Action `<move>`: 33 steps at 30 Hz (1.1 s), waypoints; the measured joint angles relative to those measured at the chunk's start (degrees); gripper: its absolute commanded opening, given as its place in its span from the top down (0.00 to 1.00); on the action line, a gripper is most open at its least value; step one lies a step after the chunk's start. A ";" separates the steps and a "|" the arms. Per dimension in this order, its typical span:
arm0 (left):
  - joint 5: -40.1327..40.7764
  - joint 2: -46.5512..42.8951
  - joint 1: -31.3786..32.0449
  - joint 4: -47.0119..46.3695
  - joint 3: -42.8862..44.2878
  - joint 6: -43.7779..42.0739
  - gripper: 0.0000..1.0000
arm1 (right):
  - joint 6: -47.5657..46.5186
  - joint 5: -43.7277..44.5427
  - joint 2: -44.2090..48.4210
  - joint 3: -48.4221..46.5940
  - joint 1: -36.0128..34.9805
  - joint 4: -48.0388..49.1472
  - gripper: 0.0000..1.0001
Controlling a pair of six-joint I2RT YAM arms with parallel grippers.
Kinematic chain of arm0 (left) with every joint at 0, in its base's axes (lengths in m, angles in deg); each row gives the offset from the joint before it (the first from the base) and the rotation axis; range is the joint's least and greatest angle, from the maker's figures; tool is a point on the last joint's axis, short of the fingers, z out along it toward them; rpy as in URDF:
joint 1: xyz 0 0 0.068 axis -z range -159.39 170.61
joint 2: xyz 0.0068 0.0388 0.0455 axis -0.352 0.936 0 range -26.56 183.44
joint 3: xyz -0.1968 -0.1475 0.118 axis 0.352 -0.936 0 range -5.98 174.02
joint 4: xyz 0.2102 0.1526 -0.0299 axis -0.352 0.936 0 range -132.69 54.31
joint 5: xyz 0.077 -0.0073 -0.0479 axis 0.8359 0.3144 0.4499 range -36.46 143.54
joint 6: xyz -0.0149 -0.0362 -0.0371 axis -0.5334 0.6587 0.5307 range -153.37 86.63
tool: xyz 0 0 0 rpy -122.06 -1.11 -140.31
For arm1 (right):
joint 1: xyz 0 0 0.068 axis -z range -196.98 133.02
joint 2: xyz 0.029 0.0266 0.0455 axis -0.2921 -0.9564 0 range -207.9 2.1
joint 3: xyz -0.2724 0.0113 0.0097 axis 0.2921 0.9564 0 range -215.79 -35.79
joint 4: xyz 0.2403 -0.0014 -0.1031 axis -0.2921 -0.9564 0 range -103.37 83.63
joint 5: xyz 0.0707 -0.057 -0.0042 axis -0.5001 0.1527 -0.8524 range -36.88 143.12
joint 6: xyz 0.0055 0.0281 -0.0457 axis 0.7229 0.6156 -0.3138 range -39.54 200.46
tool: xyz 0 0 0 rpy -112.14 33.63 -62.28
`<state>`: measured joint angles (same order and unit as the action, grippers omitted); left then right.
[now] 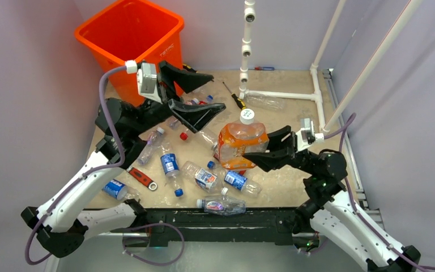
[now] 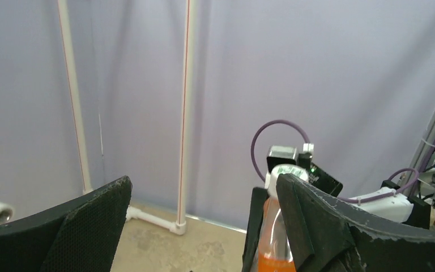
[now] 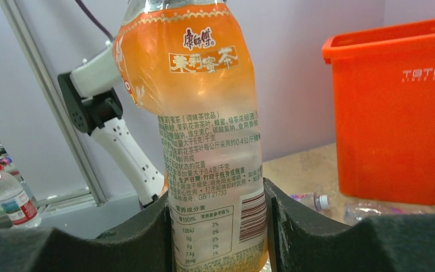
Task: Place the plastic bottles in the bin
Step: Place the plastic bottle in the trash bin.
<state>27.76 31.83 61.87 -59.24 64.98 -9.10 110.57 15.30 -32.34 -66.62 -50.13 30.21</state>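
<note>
- Right hand (image 1: 259, 148) (image 3: 218, 226) — clamped on a large orange-tinted bottle (image 1: 239, 140) (image 3: 204, 85). One pad presses each side of its lower label.
- The bottle is held upright with its white cap up, above the middle of the tabletop (image 1: 289, 184). Its base is well clear of the surface.
- Left hand (image 1: 215, 92) (image 2: 204, 187) — fingers spread wide, nothing between them in the wrist view. It hangs above the far left part of the tabletop, near the bin's right side.
- From the left wrist, the held bottle (image 2: 269, 238) shows partly behind the right-side finger.
- Bin (image 1: 167, 48) (image 3: 396, 113) is bright orange and upright at the far left corner, mouth up, well apart from the held bottle.
- Loose bottles lie on their sides across the near half of the tabletop:
  - a blue-label bottle (image 1: 170, 164);
  - a second blue-label bottle (image 1: 237, 180);
  - a white-label bottle (image 1: 205, 178) between those two;
  - a front-edge bottle (image 1: 221, 205).
- A clear bottle (image 1: 266, 102) lies at the far side, just beside the foot of the white pipe frame (image 1: 246, 51).
- A red-handled wrench (image 1: 143, 177) lies flat at front left.
- A screwdriver (image 1: 235, 97) lies near the pipe frame's base.
</note>
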 measured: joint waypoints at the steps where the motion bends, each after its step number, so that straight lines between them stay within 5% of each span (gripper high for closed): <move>1: -0.11 1.09 0.00 -0.52 1.62 0.09 0.01 | -0.26 -0.31 -0.09 0.13 0.00 -0.44 0.70; 11: -9.84 11.93 0.02 -5.11 6.10 5.75 0.06 | -1.51 -0.76 -1.90 0.24 0.00 -2.69 0.71; 21: -16.72 12.31 0.98 -6.78 5.38 8.17 0.10 | -1.79 -0.22 -4.55 0.33 -0.02 -2.27 0.72; 29: -18.32 12.57 2.12 -6.10 4.17 8.15 0.54 | -1.66 -0.22 -6.08 0.33 -0.02 -1.36 0.72; 33: -18.56 13.27 2.82 -5.79 4.17 8.04 0.57 | -1.68 -0.35 -6.38 0.33 -0.04 -1.29 0.72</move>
<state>9.21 45.10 64.69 -65.03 69.15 -1.06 108.88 14.95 -38.72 -66.30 -50.17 28.92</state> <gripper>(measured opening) 0.430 0.497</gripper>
